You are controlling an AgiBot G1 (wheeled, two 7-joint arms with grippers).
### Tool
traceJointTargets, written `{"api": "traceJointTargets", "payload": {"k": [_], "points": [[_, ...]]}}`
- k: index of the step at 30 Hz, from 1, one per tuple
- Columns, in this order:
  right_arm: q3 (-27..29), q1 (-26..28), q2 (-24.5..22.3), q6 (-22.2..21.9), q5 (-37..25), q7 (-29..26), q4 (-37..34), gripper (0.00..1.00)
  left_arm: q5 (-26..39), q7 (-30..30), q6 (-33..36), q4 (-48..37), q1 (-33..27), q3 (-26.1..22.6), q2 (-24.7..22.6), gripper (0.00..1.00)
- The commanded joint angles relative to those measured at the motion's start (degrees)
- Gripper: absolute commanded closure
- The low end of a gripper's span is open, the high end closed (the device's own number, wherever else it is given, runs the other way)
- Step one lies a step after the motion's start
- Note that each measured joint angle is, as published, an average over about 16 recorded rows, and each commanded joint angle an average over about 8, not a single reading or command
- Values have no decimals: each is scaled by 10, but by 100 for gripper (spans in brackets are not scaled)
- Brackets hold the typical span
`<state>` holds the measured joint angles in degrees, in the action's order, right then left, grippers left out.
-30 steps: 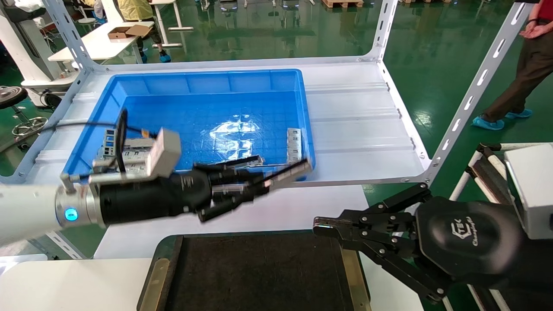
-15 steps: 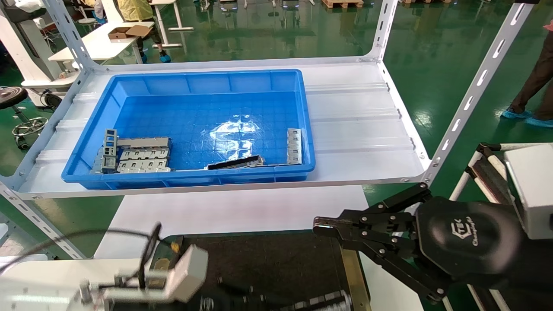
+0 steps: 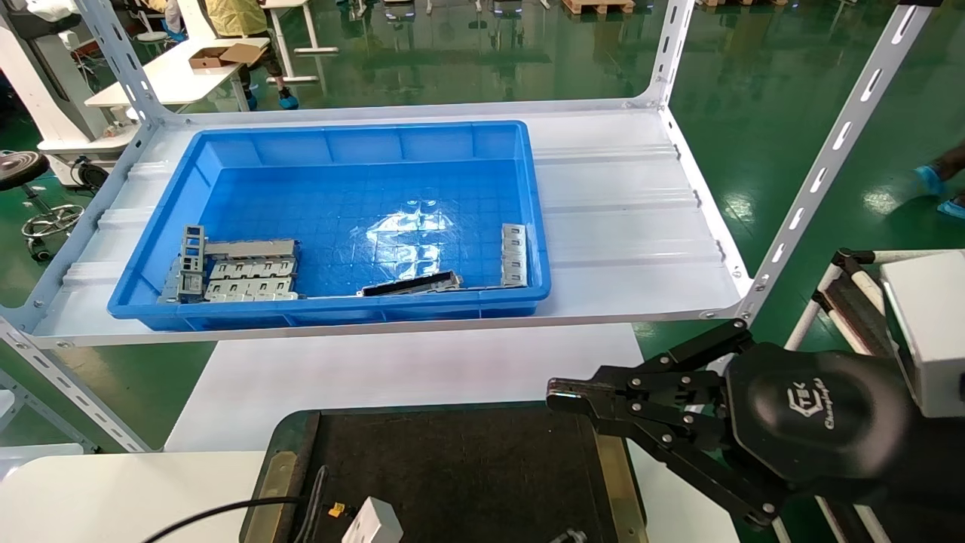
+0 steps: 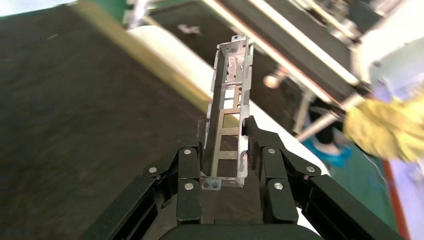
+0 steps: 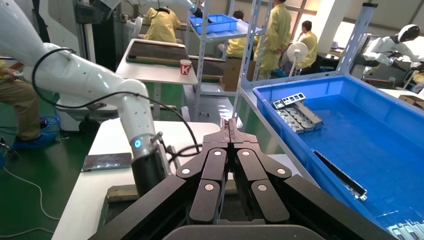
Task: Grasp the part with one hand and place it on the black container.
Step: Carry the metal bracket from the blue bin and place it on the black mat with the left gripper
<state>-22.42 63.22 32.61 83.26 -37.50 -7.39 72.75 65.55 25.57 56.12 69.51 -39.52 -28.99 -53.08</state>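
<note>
Left wrist view: left end effector (image 4: 226, 160) pinches the part (image 4: 229, 112) at its lower end, the bar standing out beyond the fingers over the black container (image 4: 75, 100), near its brass strip; the part is clear of the surface. Head view: right end effector (image 3: 562, 397) pressed together, empty, hanging at the container's right rim (image 3: 290, 430). Other parts lie in the blue bin (image 3: 347, 143).

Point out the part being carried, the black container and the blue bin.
part (image 4: 231, 107): left wrist view, mid-length on its cutout face.
black container (image 3: 452, 475): head view, bare textured surface.
blue bin (image 3: 362, 309): head view, near wall.
</note>
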Motion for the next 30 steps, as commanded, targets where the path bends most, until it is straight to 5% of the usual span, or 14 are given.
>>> {"api": "traceJointTargets", "payload": {"k": [1,14,30], "points": [[0,0,0,0,0,0,0,100,12,29,-49,22,22,-1,-2,100],[0,0,0,0,0,0,0,100,136,145,-336,37,80,-29,-93,100],[0,0,0,0,0,0,0,100,182,221,-541,-74,64,-47,-229,100]]}}
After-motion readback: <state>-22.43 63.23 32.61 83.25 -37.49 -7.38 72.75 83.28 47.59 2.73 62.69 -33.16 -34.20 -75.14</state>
